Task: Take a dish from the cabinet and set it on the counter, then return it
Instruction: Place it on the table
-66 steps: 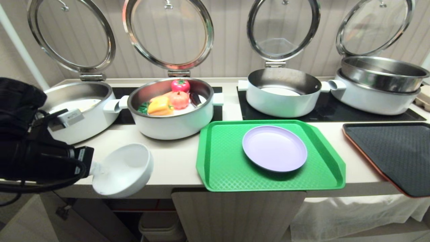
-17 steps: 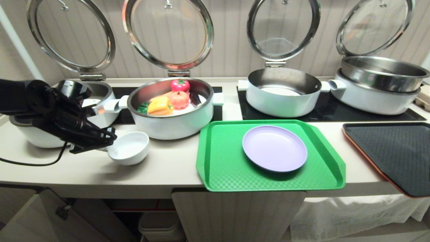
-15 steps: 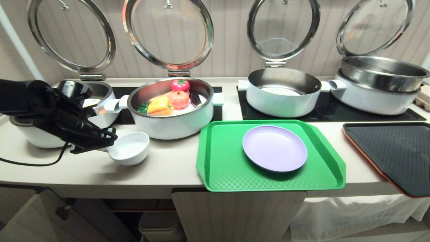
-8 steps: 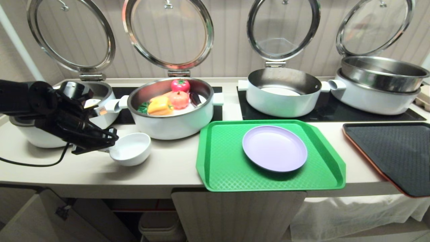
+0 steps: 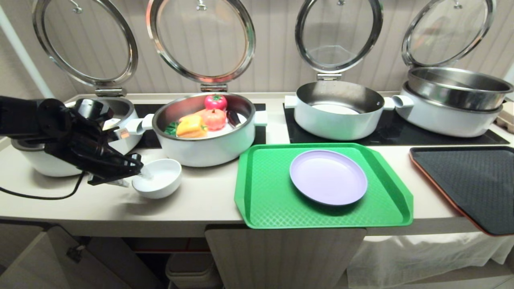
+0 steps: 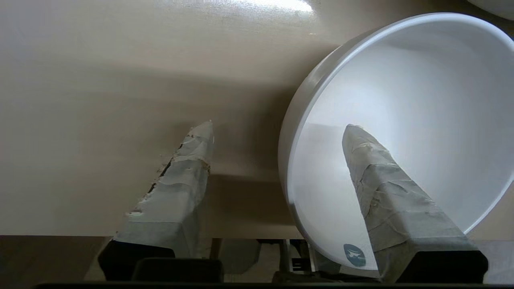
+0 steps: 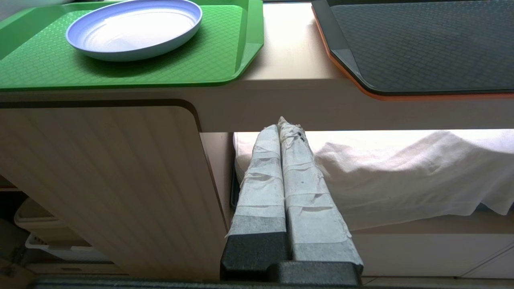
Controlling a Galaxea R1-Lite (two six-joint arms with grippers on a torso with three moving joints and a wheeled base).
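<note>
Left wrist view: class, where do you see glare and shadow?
Left wrist view: glare streaks the counter at the frame's top edge; the open left claw throws a dark shadow on the counter beside the bowl. Head view: the bowl's shadow is soft.

A pale wall (image 5: 277,60) of vertical grooved panels is seen at the back. Four round glass lids (image 5: 200,38) with steel rims are propped open against it. Black hob panels (image 5: 385,130) are set below them. A white pole (image 5: 24,56) is seen leaning across the far left corner. A white cloth (image 7: 401,176) is laid on a lower shelf at the right, lit brightly from above. A pale plastic bin (image 5: 192,269) is stored low in shadow.
</note>
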